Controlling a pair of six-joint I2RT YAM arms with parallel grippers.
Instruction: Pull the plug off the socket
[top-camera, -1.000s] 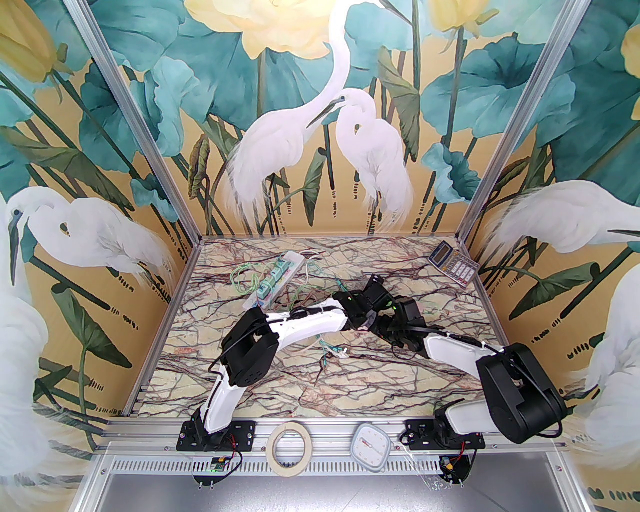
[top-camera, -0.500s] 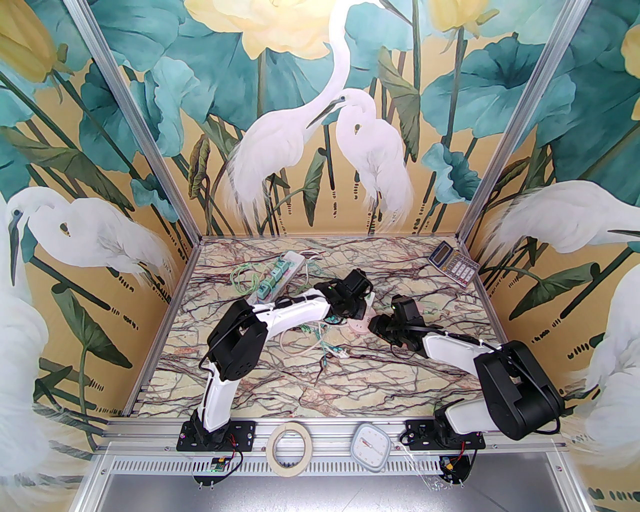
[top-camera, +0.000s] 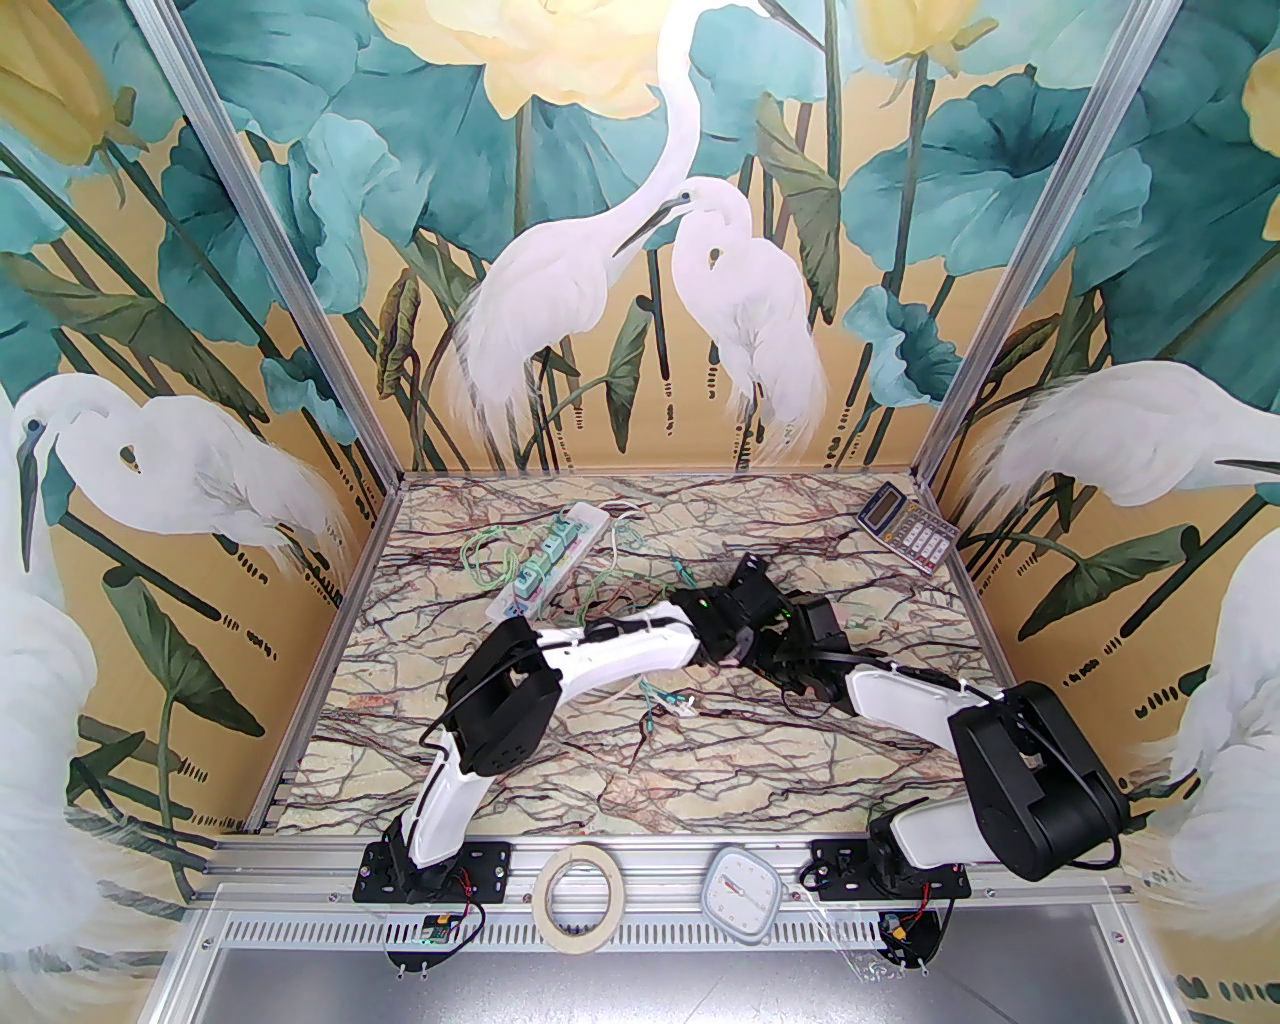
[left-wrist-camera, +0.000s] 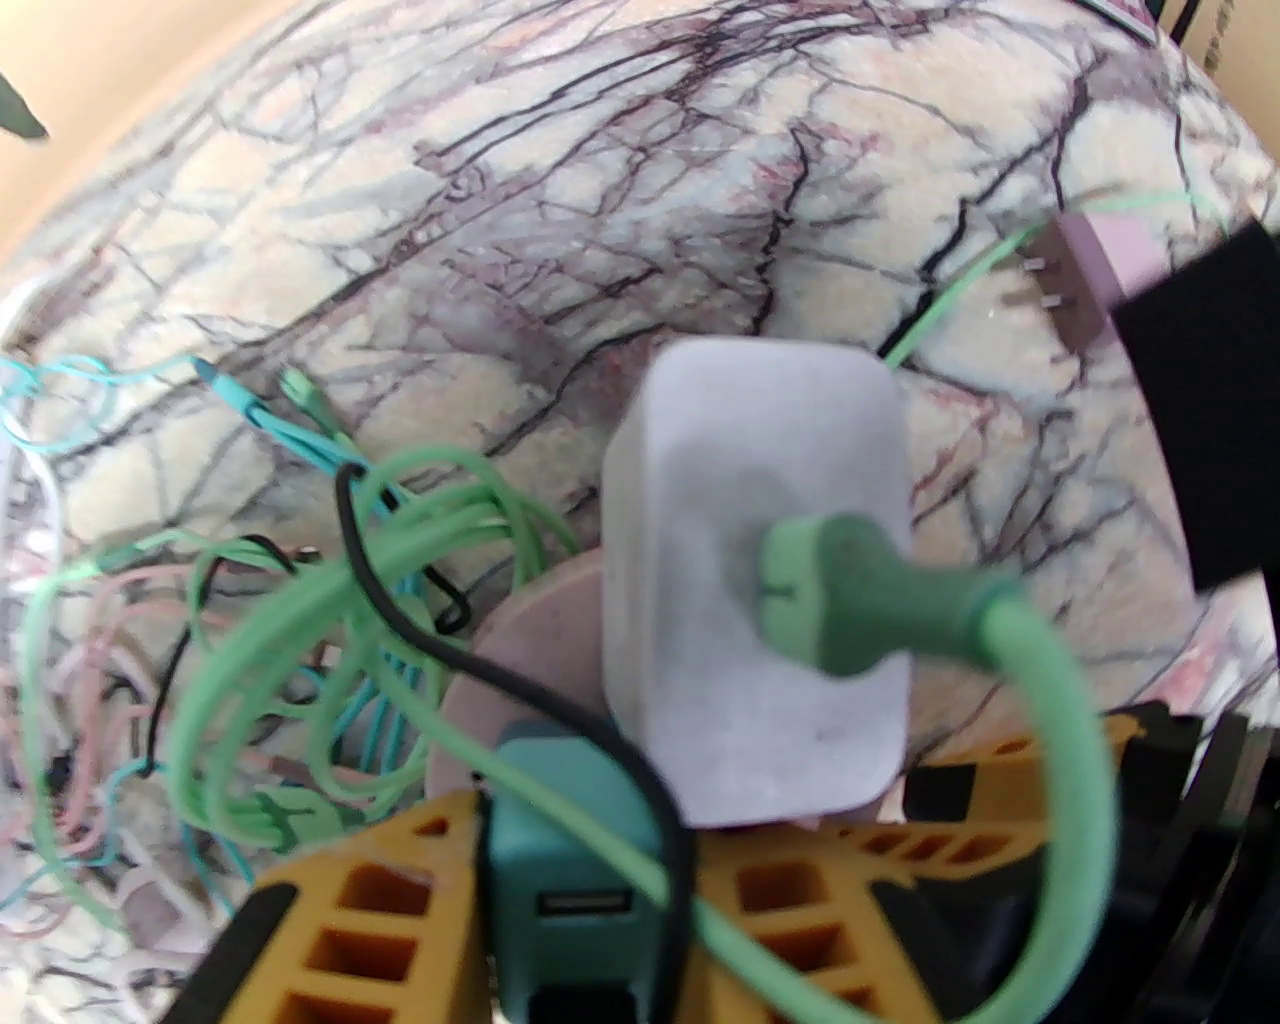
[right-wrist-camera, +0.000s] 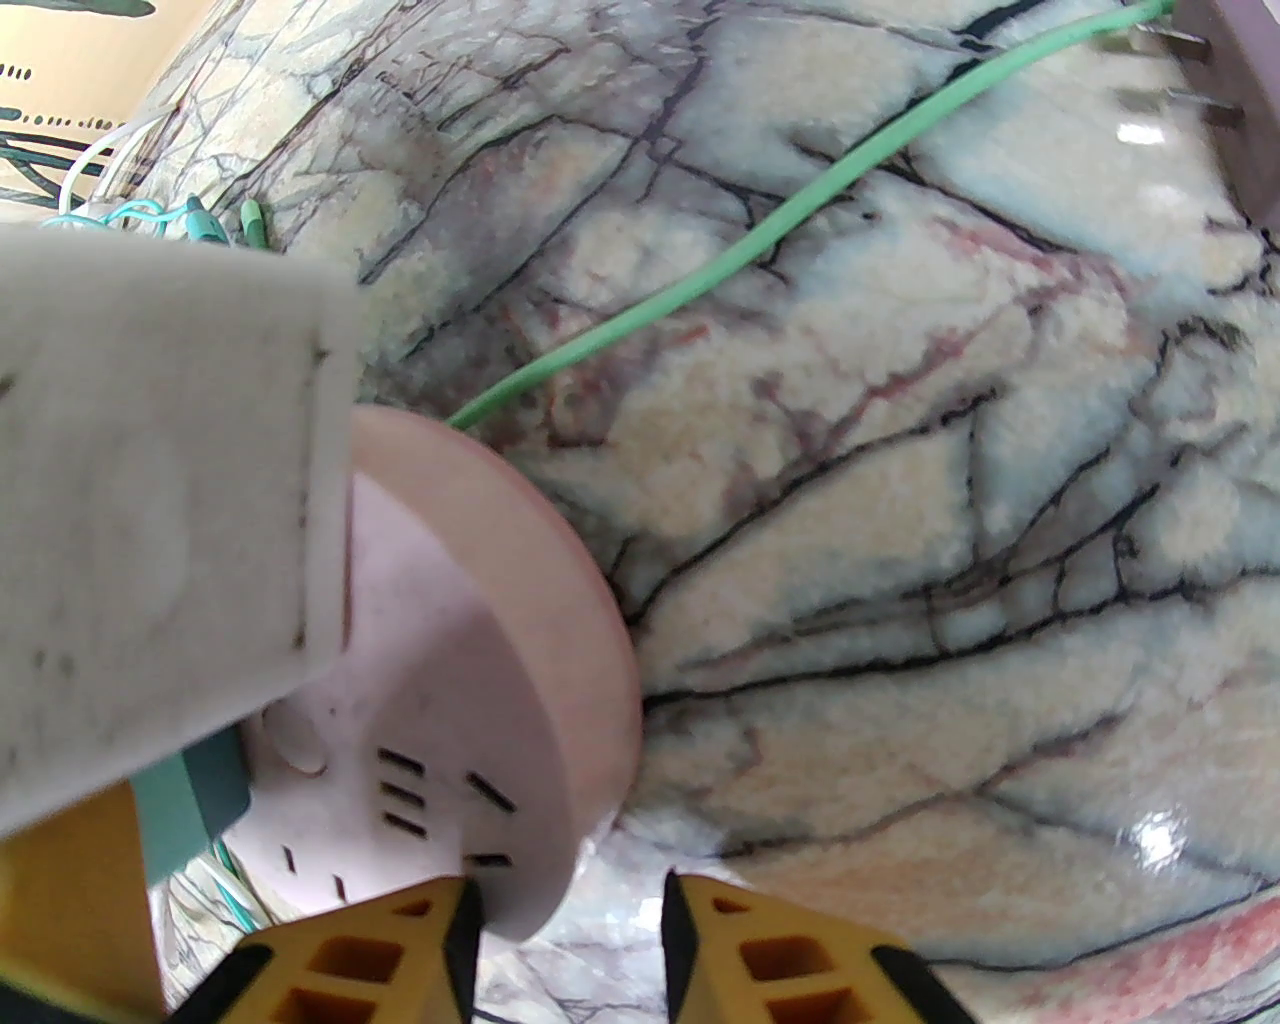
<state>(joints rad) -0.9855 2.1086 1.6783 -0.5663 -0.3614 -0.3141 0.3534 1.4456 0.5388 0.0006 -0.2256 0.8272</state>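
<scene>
A round pink socket (right-wrist-camera: 470, 640) lies at the table's centre, under both wrists. A white charger block (left-wrist-camera: 760, 560) stands plugged into it, with a green cable plug (left-wrist-camera: 850, 590) in its top. Beside it a teal plug (left-wrist-camera: 570, 830) sits in the socket, and my left gripper (left-wrist-camera: 590, 845) is shut on it, yellow fingers (left-wrist-camera: 340, 900) flush on both sides. My right gripper (right-wrist-camera: 570, 900) straddles the socket's rim: the rim touches the left finger and a gap shows at the right one. From above, the left gripper (top-camera: 738, 645) and right gripper (top-camera: 768, 648) meet there.
A mauve plug (left-wrist-camera: 1085, 275) lies loose with bare prongs beyond the socket. Tangled green, teal and black cables (left-wrist-camera: 330, 600) spread to the left. A white power strip (top-camera: 555, 555) with teal plugs lies at the back left, a calculator (top-camera: 905, 525) at the back right.
Half a second ago my left arm was drawn back to the left, leaving the socket uncovered. It has swung right again over the socket. The right arm has barely moved.
</scene>
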